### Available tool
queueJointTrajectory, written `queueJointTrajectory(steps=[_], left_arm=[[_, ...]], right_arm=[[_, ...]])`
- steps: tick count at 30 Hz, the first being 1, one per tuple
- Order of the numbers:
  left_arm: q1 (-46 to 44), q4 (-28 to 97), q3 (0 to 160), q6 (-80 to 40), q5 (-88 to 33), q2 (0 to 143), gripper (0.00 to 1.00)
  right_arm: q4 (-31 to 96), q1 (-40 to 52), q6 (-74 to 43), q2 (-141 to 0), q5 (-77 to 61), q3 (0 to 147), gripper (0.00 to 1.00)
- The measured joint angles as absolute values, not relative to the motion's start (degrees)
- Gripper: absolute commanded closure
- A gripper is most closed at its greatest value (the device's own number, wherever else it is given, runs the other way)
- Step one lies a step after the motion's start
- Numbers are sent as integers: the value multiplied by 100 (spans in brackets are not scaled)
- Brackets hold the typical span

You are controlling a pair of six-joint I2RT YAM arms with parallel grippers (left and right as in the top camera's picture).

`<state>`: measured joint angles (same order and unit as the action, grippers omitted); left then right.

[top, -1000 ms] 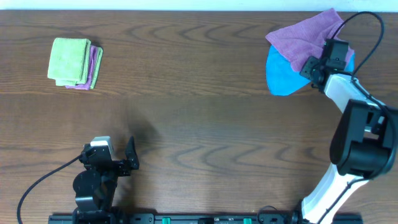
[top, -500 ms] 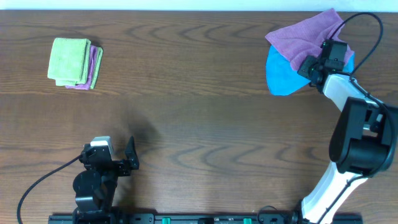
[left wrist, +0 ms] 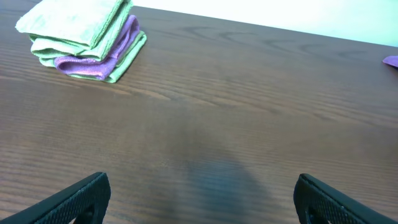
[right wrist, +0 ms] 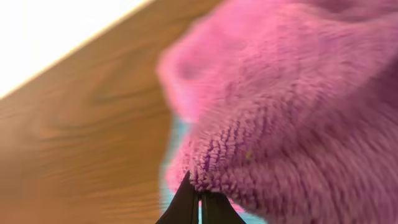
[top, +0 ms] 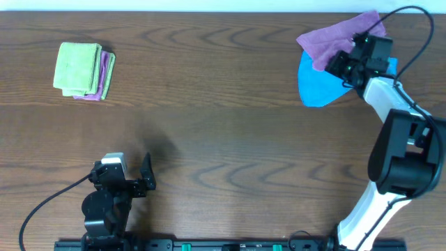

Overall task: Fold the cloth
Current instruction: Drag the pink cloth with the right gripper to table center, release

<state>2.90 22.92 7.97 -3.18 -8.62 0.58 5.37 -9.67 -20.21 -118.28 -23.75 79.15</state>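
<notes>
A robot lab: bare wood-grain table (top: 223,104), two cabled arms (top: 398,164) mounted.

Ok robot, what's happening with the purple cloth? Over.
Right end effector shut on purple cloth edge. Left end effector open, empty, near front edge. Cloth not folded yet, lying partly over blue cloth.

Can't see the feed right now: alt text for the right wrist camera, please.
The right claw, shut at bottom centre, pinches the fuzzy lower edge of the mauve cloth, which fills most of the frame. A sliver of blue cloth shows beneath it, with the wooden table to the left.
</notes>
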Motion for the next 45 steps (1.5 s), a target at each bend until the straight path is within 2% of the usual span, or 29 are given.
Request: queueJointTrajectory(steps=[7, 16, 20, 21, 22, 23, 24, 29, 34, 36, 42, 45], left_arm=[[290, 2292, 797, -318, -862, 58, 5], [290, 2292, 797, -318, -862, 58, 5], [290, 2292, 797, -318, -862, 58, 5], [290, 2292, 797, -318, -862, 58, 5], [290, 2292, 797, -318, -860, 58, 5], [290, 2292, 797, -318, -862, 58, 4], [290, 2292, 797, -318, -860, 58, 5], [290, 2294, 797, -318, -862, 58, 5], [290, 2294, 797, -318, -860, 58, 5], [290, 2294, 797, -318, -862, 58, 5], [290, 2294, 797, -318, -862, 58, 5], [290, 2294, 794, -318, -862, 58, 5]], right_arm=[[558, -27, -2196, -11373, -4066, 8001, 99], [569, 2123, -2860, -10158, -5454, 8160, 99], [657, 2368, -3000, -9408, -5712, 8414, 99], [888, 2259, -3002, -9194, -5660, 8477, 90], [1160, 2123, -3004, -9035, -5577, 8506, 54], [1632, 1933, -2958, -8868, -5391, 8578, 11], [2021, 1763, -2917, -8772, -5216, 8591, 1], [3874, 1059, -2541, -8892, -4383, 8567, 1], [5050, 1076, -1879, -8945, -3618, 8538, 1], [5448, 1249, -1664, -8958, -3205, 8512, 4], [5743, 2427, -1398, -9133, -2204, 8154, 1], [5830, 2655, -1577, -9312, -1820, 7830, 3]])
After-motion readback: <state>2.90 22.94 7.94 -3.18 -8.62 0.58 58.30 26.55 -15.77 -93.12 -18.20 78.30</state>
